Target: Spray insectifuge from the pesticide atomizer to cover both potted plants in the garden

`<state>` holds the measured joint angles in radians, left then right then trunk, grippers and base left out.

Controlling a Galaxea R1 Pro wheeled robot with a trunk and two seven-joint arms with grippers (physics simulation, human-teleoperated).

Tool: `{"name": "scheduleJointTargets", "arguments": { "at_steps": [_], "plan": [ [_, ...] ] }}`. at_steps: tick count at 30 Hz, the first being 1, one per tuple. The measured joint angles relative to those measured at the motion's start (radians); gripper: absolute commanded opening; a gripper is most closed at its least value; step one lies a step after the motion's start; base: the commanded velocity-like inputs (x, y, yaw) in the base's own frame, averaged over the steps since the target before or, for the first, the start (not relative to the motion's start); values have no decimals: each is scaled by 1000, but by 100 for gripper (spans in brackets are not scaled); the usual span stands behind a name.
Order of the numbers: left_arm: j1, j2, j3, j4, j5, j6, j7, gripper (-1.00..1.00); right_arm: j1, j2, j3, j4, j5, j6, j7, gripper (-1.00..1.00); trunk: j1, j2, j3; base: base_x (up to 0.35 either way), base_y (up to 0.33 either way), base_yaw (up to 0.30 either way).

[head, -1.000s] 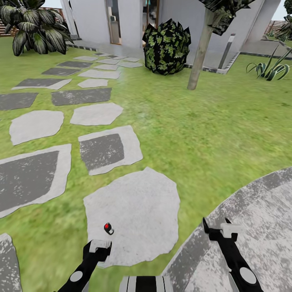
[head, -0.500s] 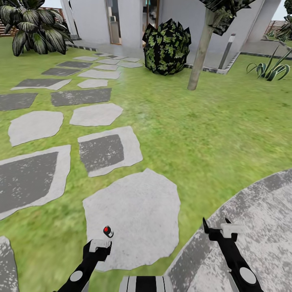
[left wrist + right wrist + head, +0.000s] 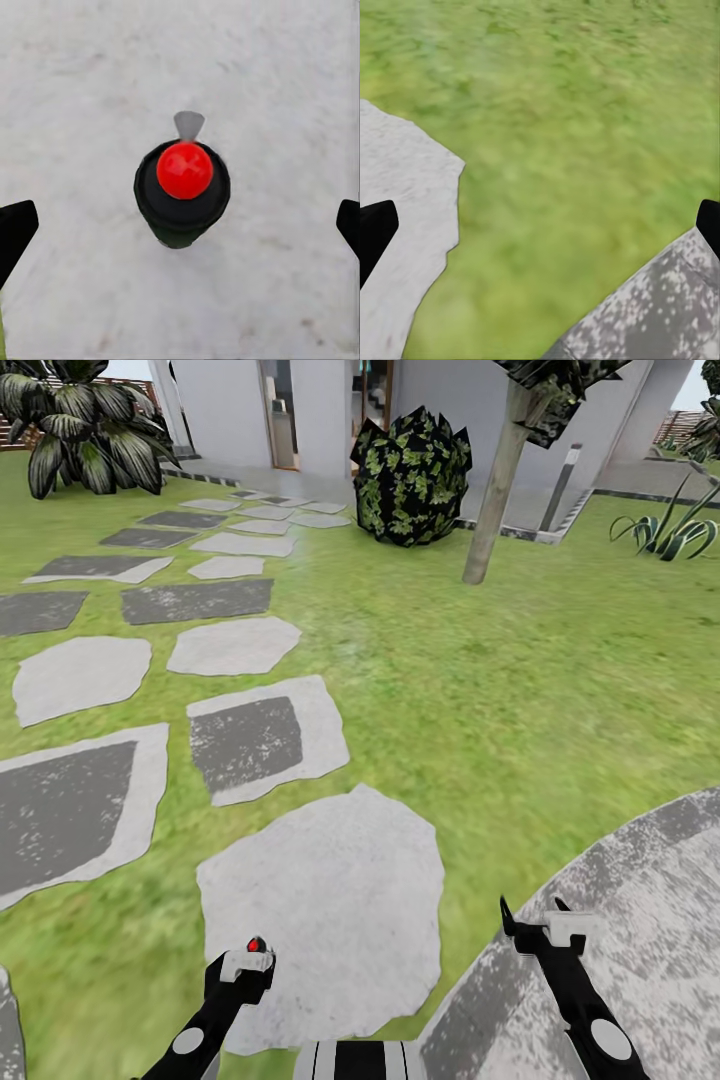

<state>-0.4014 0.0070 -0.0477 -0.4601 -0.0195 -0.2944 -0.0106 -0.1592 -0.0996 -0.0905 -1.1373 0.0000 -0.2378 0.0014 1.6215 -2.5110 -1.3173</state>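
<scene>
Currently, atomizer location: the pesticide atomizer [image 3: 255, 945] stands on a large pale stepping stone [image 3: 330, 900] at the near left, just beyond the left gripper [image 3: 246, 963], apart from it.
Atomizer appearance: seen from above in the left wrist view [image 3: 182, 191], a round red cap sits on a dark, near-black collar; a small grey nozzle tab juts from one side; the body below is hidden, so its white part cannot be confirmed.
Left gripper: open wide, fingers [image 3: 15, 232] at either edge of the wrist view, atomizer centred between them, untouched.
Right gripper [image 3: 531, 918]: open, holding nothing, above the edge of the round mottled patio [image 3: 620, 920] at the near right.
Right wrist view: lawn [image 3: 585, 127] between stone and patio.
Far ground: stepping-stone path [image 3: 180, 600] on the left, dark leafy bush [image 3: 410, 475], tree trunk [image 3: 495, 485], white building [image 3: 330, 410].
</scene>
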Motion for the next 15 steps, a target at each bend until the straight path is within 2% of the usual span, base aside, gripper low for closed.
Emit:
{"name": "scheduleJointTargets", "arguments": {
  "at_steps": [15],
  "plan": [
    [1,0,-2,-3,0,-2,-1,100,0,0,0,-1,0,0,0,100,0,0,0,27,-15,0]
  ]
}}
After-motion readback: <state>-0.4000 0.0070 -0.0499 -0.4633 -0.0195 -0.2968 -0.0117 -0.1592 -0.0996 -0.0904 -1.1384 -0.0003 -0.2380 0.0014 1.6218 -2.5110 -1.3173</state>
